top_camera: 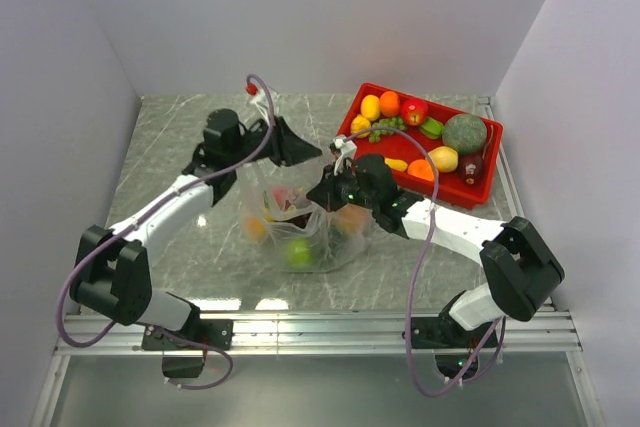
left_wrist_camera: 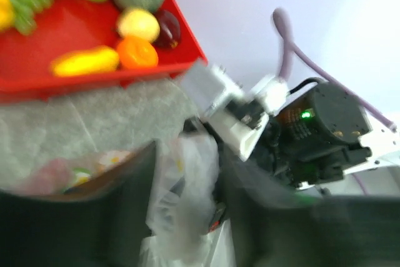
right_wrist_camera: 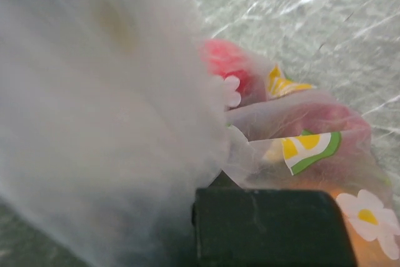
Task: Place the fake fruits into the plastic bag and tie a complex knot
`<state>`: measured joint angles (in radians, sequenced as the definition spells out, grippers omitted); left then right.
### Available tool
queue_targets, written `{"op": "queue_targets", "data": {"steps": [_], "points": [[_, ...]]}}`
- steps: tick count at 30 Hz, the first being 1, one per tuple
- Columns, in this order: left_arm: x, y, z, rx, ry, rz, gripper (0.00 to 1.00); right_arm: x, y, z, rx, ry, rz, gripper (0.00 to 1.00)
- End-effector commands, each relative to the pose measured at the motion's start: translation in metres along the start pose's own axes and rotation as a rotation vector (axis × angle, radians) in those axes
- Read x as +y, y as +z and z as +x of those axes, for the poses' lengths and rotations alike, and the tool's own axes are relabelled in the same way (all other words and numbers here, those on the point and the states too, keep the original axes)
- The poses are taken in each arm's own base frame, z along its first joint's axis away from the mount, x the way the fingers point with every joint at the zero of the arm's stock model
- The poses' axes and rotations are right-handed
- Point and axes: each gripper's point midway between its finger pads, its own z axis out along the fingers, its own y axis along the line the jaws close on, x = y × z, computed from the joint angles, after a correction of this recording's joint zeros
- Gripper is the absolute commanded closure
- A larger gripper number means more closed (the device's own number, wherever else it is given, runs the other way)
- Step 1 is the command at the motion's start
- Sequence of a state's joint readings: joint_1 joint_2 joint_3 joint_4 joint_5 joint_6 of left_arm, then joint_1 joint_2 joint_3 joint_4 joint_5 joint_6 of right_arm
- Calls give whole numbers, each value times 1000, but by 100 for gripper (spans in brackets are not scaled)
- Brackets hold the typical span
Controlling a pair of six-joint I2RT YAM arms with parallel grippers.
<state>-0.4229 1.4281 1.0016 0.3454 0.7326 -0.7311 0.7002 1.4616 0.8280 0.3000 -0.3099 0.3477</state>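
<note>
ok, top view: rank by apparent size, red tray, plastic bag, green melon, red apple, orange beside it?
1. red tray
2. plastic bag, top partly hidden, so a close call with the tray
3. green melon
4. red apple and orange: look alike, not ranked

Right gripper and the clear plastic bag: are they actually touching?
Touching. In the right wrist view the plastic bag lies bunched against the dark finger of the right gripper; the top view puts that gripper at the bag's gathered top.

2 arms (top_camera: 170,209) have white links, black joints, mauve cables (left_wrist_camera: 284,42), seemingly a green LED (left_wrist_camera: 305,115).
</note>
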Motion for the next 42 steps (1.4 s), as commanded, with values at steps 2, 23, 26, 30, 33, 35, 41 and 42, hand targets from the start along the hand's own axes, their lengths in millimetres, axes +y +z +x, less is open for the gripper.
{"op": "queue_targets", "data": {"steps": [2,23,26,30,33,35,41,42], "points": [[-54,-56,-65,-64,322,109,40,14,-6,-1,16,-30,-74,100],[54,-191,40,205,530,1,0,24,3,-4,181,47,-173,100],[57,-176,51,242,544,93,1,25,4,-4,192,46,-178,100],[61,-152,65,278,532,221,1,25,4,-1,213,40,-190,100],[59,-140,71,289,534,299,1,27,3,0,226,29,-201,100],[56,-139,70,273,524,328,14,27,2,3,246,28,-204,100],[46,-123,52,278,595,390,54,21,1,3,287,-4,-173,100],[42,-123,54,297,634,396,60,20,2,3,291,-7,-163,100]]}}
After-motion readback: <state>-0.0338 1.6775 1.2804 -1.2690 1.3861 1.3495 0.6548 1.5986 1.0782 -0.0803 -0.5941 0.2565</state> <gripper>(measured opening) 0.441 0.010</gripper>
